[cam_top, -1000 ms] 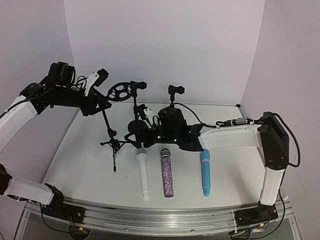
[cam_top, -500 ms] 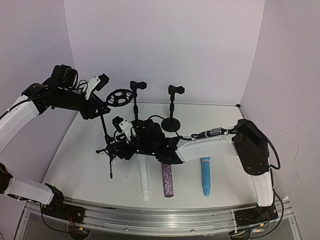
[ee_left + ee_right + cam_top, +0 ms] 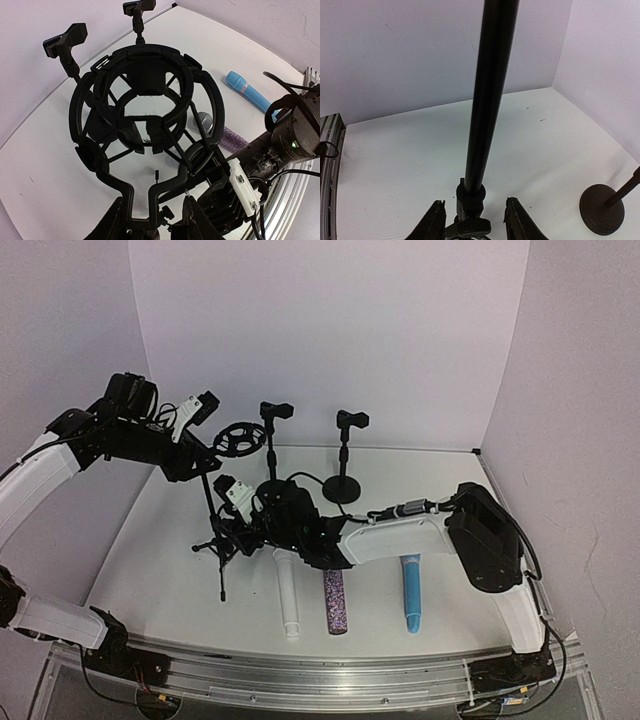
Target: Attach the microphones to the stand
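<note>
Currently left gripper point(image 3: 154, 215) clamps shock mount point(image 3: 150, 55); right gripper point(image 3: 475, 207) straddles stand pole point(image 3: 489, 100), gaps both sides; overhead, right arm point(image 3: 410, 530) hides purple microphone point(image 3: 335, 605) head.

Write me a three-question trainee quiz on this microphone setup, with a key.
1. True or false: the white stick microphone, the purple-glitter microphone with a silver mesh head and the light blue microphone all lie on the white table.
2. The left pincer grips: A) the black ring-shaped shock mount; B) a microphone; C) nothing.
3. Fill in: the jaws of the right pincer stand on either side of the ____ of the black tripod stand.

Key: 1 true; 2 A; 3 pole.
</note>
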### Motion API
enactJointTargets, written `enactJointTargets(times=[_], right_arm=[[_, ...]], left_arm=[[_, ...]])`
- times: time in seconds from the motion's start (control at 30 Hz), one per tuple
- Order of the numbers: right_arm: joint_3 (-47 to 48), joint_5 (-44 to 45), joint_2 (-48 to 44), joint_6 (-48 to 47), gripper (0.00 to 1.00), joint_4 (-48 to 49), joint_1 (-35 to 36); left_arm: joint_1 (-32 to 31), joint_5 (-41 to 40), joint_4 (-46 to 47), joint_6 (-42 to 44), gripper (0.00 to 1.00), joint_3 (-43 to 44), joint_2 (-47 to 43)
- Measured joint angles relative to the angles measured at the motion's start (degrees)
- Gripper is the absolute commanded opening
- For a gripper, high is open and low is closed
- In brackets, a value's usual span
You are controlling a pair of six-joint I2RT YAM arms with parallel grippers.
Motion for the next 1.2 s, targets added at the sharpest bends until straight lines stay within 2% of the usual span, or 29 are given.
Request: enactJointTargets(times=[0.4, 0.67, 0.83, 1.2], right_arm=[[0.1, 1.1, 1.1, -1.4, 0.39, 0.4, 0.0], [0.2, 1.8, 3.0, -2.0, 0.31, 0.3, 0.0], [0.2, 1.8, 3.0, -2.5, 0.38, 0.4, 0.0], [-2.1, 1.9, 1.6, -4.7, 0.36, 0.8, 0.3]], left_arm=[[0.0, 0.3, 0.0, 0.1, 0.0, 0.0, 0.0], [0.0, 0.4, 0.0, 0.1, 0.0, 0.0, 0.0], [0.0, 0.4, 0.0, 0.1, 0.0, 0.0, 0.0], [0.0, 0.4, 0.0, 0.1, 0.0, 0.0, 0.0]])
